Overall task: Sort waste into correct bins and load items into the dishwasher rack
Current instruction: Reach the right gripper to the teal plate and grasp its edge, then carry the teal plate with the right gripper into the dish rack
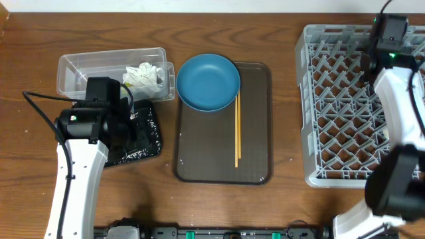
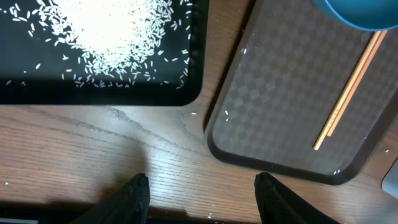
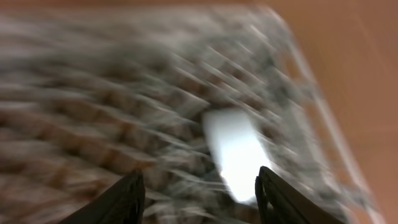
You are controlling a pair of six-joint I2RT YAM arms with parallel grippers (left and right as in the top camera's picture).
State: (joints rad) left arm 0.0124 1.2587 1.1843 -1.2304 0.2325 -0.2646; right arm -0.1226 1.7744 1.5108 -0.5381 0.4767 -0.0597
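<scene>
Left fingers (image 2: pixel 134 199) wide apart, empty, over wooden table (image 2: pixel 93 149)

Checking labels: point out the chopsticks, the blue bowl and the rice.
chopsticks (image 1: pixel 237 130), overhead view, their mid-length.
blue bowl (image 1: pixel 208 81), overhead view, centre of its inside.
rice (image 2: pixel 115 31), left wrist view, middle of the pile.

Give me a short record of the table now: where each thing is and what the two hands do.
clear tub: holds crumpled napkins
black tray: holds loose rice
brown tray: centre of table
blue bowl: on brown tray's far left corner
chopsticks: lying on brown tray, beside bowl
rack: right side, blurred white thing inside
left hand: open, empty, above table
right hand: open, above rack
</scene>
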